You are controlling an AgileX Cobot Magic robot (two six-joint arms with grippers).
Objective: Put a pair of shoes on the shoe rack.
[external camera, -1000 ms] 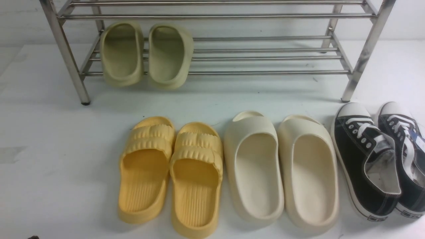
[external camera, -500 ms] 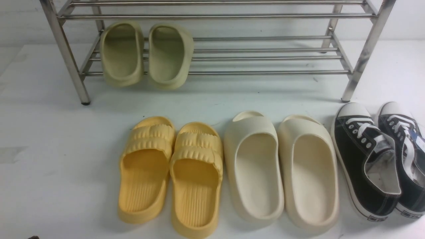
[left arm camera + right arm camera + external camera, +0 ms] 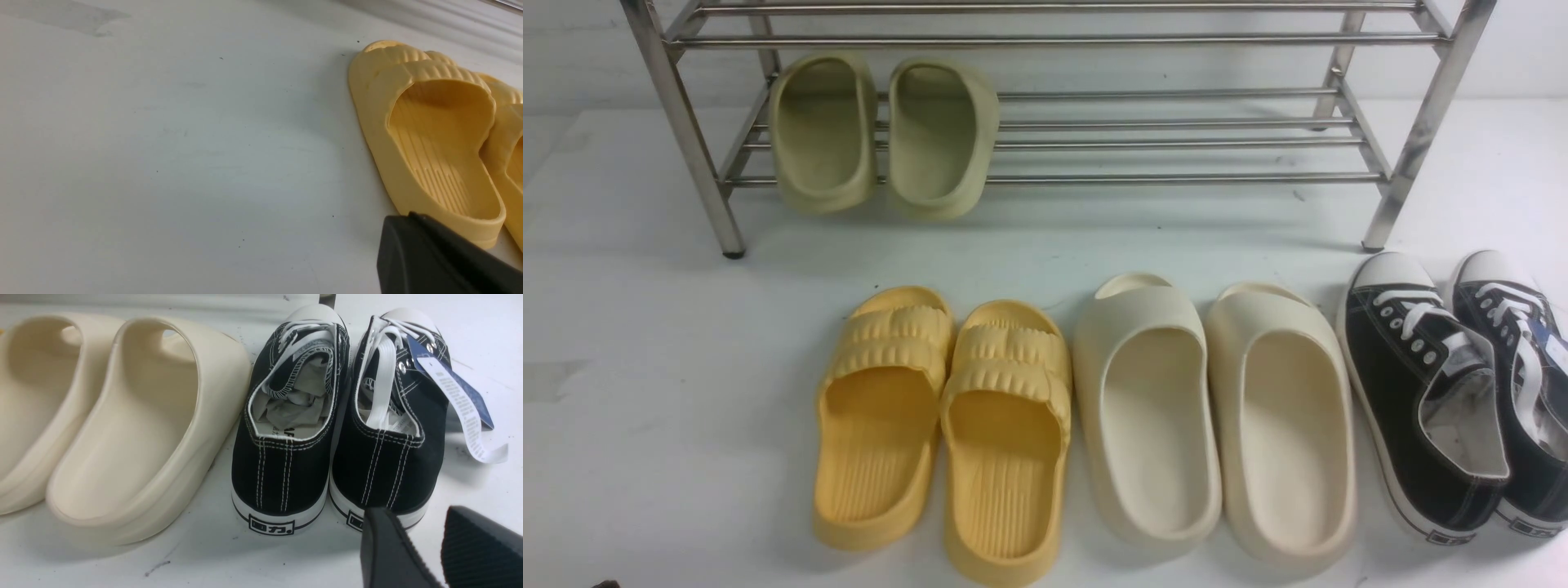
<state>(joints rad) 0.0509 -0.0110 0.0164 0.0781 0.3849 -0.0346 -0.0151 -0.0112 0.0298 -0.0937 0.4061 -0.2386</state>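
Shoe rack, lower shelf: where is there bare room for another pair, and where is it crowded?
The shoe rack has bare rods on the lower shelf from the olive slippers across to its right legs. On the floor, a bare strip runs between the rack's front and the shoe row. That row is crowded: yellow slides, cream slides and black sneakers sit almost touching.

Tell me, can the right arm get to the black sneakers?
Probably yes. The right gripper hovers just behind the black sneakers' heels, jaws apart, with nothing between them. The cream slides sit off to one side.
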